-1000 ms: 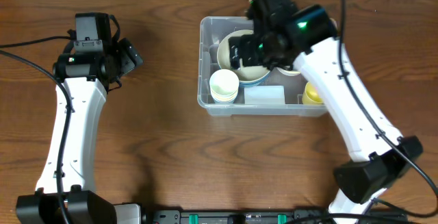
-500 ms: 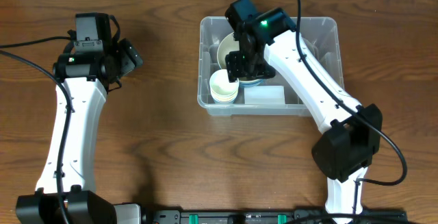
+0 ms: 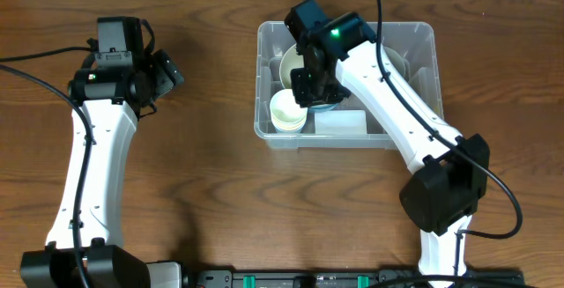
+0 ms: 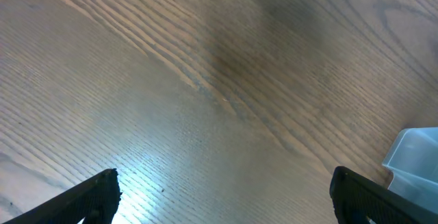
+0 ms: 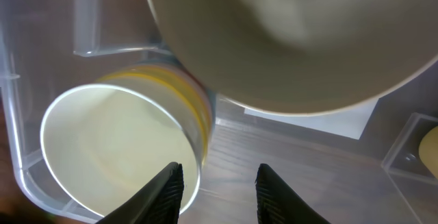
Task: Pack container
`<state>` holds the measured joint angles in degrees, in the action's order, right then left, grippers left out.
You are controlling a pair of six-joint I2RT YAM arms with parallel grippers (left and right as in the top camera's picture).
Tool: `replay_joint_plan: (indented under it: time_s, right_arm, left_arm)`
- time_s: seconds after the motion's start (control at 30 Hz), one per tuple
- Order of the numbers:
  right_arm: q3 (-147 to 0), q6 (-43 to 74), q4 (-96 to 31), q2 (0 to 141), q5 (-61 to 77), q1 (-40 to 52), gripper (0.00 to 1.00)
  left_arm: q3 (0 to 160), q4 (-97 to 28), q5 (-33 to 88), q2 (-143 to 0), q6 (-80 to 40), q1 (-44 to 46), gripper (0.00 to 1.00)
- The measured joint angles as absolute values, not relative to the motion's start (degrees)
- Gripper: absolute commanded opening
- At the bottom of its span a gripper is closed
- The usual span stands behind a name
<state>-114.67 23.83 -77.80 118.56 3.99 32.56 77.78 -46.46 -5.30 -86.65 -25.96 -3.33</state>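
Large clear plastic rectangular container (image 3: pixel 414 31) seen on brown wooden table (image 3: pixel 211 191), at far side, right of centre. Right fingers (image 3: pixel 304 90) positioned inside container's left part, narrowly apart, set astride rim of white paper cup with yellow band (image 5: pixel 116 148); no clamping seen. Cream round bowl (image 5: pixel 287 39) seen just beside cup, overhanging it in right wrist view. Left fingers (image 3: pixel 172 72) spread wide, nothing held, above bare table well left of container.

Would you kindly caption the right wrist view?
Right gripper open astride the rim of a pale cup, beside a cream bowl in the clear container.
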Motion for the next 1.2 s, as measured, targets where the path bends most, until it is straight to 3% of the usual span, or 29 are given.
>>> replay_joint_plan:
  time_s: [0.3, 0.5, 0.77, 1.2]
  right_arm:
    - [-114.7, 23.8, -77.3, 119.5, 3.9, 34.4, 0.37]
    - [-114.7, 23.6, -77.3, 121.9, 3.8, 34.8, 0.25]
    - [-114.7, 23.6, -77.6, 122.2, 3.6, 33.8, 0.01]
    - [-114.7, 23.6, -77.6, 122.2, 3.3, 32.3, 0.05]
  left_arm:
    - [77.8, -46.5, -5.3, -86.7, -26.0, -3.3, 0.98]
    - [77.8, -46.5, -5.3, -86.7, -25.9, -3.3, 0.98]
    - [77.8, -46.5, -5.3, -86.7, -25.9, -3.3, 0.98]
    - [77.8, -46.5, -5.3, -86.7, -26.0, -3.3, 0.98]
